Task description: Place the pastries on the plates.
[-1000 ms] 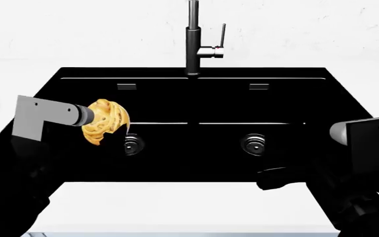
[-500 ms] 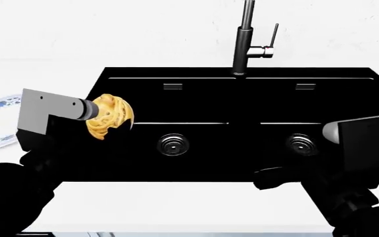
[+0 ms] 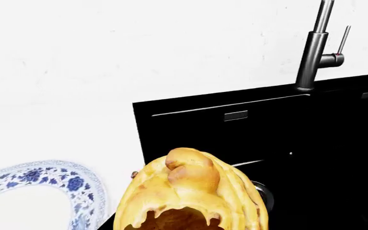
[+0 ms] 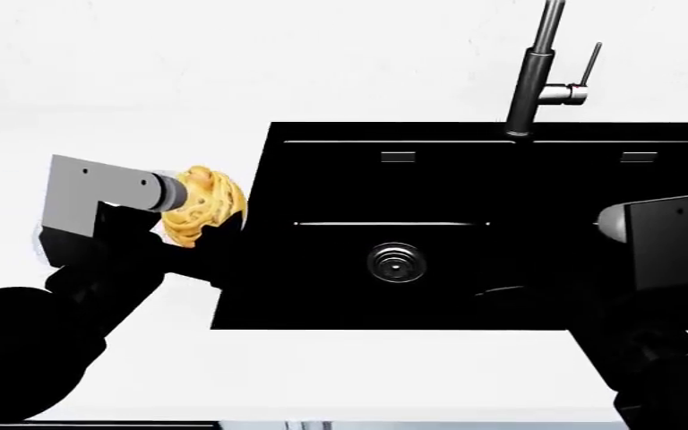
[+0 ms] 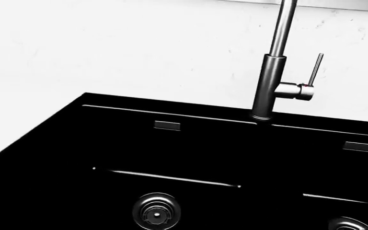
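Observation:
My left gripper (image 4: 209,213) is shut on the round swirled bun (image 4: 201,208) and holds it above the white counter, just left of the black sink's left edge. In the left wrist view the bun (image 3: 190,191) fills the lower middle and hides the fingers. The plate with the blue floral rim (image 3: 50,176) lies on the counter beside the sink, close to the bun. My right arm (image 4: 666,242) hangs over the sink's right part; its dark gripper blends into the black basin. The croissant and the red-striped plate are out of view.
A black double sink (image 4: 464,188) with round drains (image 4: 394,261) takes up the middle and right. A tall dark faucet (image 4: 533,81) stands behind it, also seen in the right wrist view (image 5: 270,86). White counter (image 4: 320,376) runs along the front and left.
The head view has swung left, so the sink and faucet now sit further right. My left gripper has carried the bun from over the left basin to over the counter beside the sink.

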{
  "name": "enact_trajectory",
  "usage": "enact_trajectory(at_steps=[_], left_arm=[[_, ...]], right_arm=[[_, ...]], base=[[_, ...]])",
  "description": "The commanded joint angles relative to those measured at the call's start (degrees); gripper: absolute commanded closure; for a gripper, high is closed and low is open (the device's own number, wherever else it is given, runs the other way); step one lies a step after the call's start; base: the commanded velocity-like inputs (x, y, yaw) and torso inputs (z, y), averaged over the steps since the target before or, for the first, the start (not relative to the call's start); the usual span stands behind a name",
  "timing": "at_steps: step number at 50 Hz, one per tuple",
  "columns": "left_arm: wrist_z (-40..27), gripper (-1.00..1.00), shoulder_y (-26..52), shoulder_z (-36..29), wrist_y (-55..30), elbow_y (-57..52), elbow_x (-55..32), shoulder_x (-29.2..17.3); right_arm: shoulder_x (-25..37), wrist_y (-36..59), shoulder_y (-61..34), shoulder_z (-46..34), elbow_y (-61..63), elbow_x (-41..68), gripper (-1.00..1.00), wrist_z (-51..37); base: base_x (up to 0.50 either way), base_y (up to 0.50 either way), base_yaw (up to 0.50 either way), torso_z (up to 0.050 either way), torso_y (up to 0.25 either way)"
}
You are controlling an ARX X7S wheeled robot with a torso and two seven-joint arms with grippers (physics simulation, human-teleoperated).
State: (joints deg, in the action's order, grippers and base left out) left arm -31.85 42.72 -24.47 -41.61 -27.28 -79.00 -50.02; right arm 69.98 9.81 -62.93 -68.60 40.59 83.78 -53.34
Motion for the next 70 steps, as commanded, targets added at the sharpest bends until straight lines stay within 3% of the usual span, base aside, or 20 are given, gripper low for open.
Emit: enact_trajectory(at_steps=[1, 10, 27, 54, 70], left_arm=[[-1.7, 1.0, 0.8, 0.3, 0.4, 0.1, -3.1, -0.4], [-0.9, 1.0, -1.1, 0.9, 1.8, 0.0, -2.9, -0.8], [-1.1, 1.0, 1.6, -0.6, 0.1, 0.9, -2.7, 0.8], [-0.5, 1.0, 1.8, -0.2, 0.1, 0.9, -3.1, -0.2], [0.2, 1.0, 5.3, -2.7, -2.1, 2.9, -2.0, 2.7]], right_arm=[[0.9, -1.0, 0.9, 0.1, -0.1, -0.7, -1.0, -0.2], [-0.5, 2.3, -0.5, -0.3, -1.6, -1.3, -1.0, 0.8], [-0.8, -0.4, 1.6, -0.3, -1.9, -3.2, -1.0, 0.9], [-1.3, 1.6, 0.5, 0.2, -3.5, -1.4, -1.0, -0.6], [0.6, 1.5, 0.0, 1.1, -3.1, 0.4, -1.0, -0.1]], base=[[0.0, 0.5, 0.0, 0.0, 0.0], [0.0, 0.49, 0.0, 0.0, 0.0], [0.0, 0.5, 0.0, 0.0, 0.0], [0.2, 0.25, 0.0, 0.0, 0.001], [0.34, 0.11, 0.0, 0.0, 0.002]])
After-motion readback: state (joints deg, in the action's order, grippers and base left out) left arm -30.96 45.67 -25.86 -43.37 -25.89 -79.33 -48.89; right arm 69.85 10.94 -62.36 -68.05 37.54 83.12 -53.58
